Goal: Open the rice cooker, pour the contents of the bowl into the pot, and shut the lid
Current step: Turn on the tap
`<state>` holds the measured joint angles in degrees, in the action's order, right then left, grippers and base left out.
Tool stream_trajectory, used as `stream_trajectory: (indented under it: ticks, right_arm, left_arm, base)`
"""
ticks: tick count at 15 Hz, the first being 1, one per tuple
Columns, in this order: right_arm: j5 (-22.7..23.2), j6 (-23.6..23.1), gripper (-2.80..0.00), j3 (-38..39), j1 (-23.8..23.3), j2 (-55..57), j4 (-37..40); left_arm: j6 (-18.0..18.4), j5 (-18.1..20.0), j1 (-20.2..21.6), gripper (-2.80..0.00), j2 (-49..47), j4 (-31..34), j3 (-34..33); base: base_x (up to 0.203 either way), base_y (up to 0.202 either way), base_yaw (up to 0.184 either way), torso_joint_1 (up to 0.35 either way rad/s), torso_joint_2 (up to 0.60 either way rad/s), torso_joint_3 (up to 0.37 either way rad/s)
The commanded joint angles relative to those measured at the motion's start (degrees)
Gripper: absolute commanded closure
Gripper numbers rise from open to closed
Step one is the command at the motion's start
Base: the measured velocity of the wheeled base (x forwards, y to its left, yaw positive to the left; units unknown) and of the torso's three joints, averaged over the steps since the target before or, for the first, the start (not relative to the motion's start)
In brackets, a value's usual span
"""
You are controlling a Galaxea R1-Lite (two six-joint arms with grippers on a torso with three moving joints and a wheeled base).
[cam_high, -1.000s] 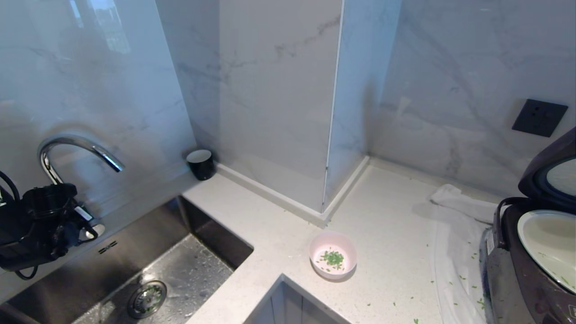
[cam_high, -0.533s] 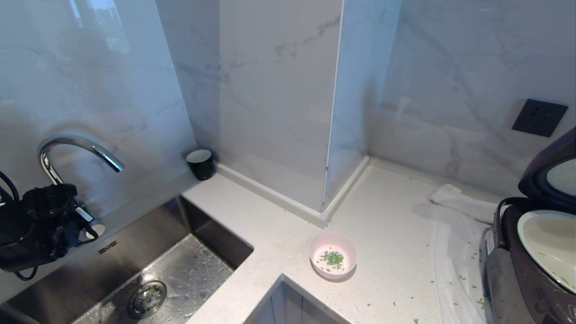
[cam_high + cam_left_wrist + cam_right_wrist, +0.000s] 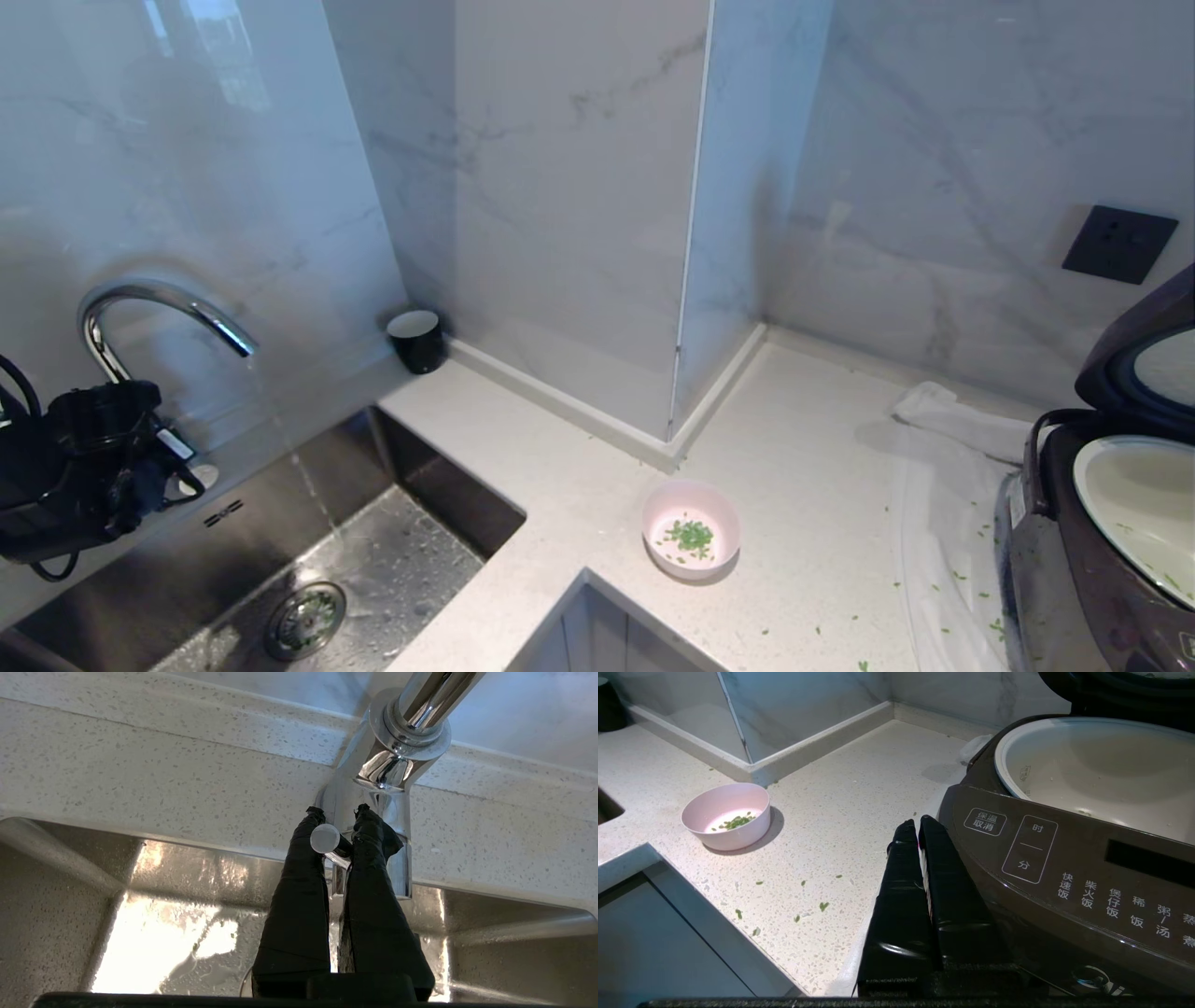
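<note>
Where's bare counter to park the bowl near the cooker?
Free: the counter between the bowl and the rice cooker, bar stray green bits. Crowded: the plastic sheet beside the cooker.

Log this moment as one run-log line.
left claw: shut on faucet handle | right claw: shut, beside rice cooker | lid: open | bowl: on counter

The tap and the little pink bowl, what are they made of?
The tap looks like polished metal, probably chrome-plated: it is mirror-shiny and reflects the room. The pink bowl looks like matte plastic, maybe melamine: smooth, even pale colour with a soft, dull sheen and a thickish rim. Ceramic cannot be ruled out.
</note>
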<state>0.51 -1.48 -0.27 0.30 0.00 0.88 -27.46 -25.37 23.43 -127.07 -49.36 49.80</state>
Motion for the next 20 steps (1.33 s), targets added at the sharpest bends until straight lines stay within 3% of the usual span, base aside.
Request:
stream_trajectory:
  ticks: [1, 5, 6, 16, 20]
  right_arm:
    - [0.02, -0.02, 0.00, 0.00, -0.03, 0.00, 0.00]
    - [0.02, -0.02, 0.00, 0.00, -0.04, 0.00, 0.00]
    - [0.02, -0.02, 0.00, 0.00, -0.04, 0.00, 0.00]
    - [0.02, -0.02, 0.00, 0.00, 0.05, 0.00, 0.00]
    - [0.02, -0.02, 0.00, 0.00, -0.03, 0.00, 0.00]
  left_arm:
    - [-0.22, -0.12, 0.04, 0.00, -0.29, -0.39, 0.21]
    - [-0.21, -0.12, 0.04, 0.00, -0.19, -0.39, 0.22]
    - [-0.14, -0.12, -0.05, -2.80, -0.28, -0.39, 0.12]
    - [-0.40, -0.04, -0.14, -2.80, 0.72, -0.39, -0.61]
    - [-0.53, 0.31, -1.54, -2.80, 5.59, -0.39, -4.39]
  base:
    - [0.000, 0.000, 0.000, 0.000, 0.00, 0.000]
    - [0.000, 0.000, 0.000, 0.000, 0.00, 0.000]
    - [0.000, 0.000, 0.000, 0.000, 0.00, 0.000]
    - [0.000, 0.000, 0.000, 0.000, 0.00, 0.000]
    - [0.000, 0.000, 0.000, 0.000, 0.00, 0.000]
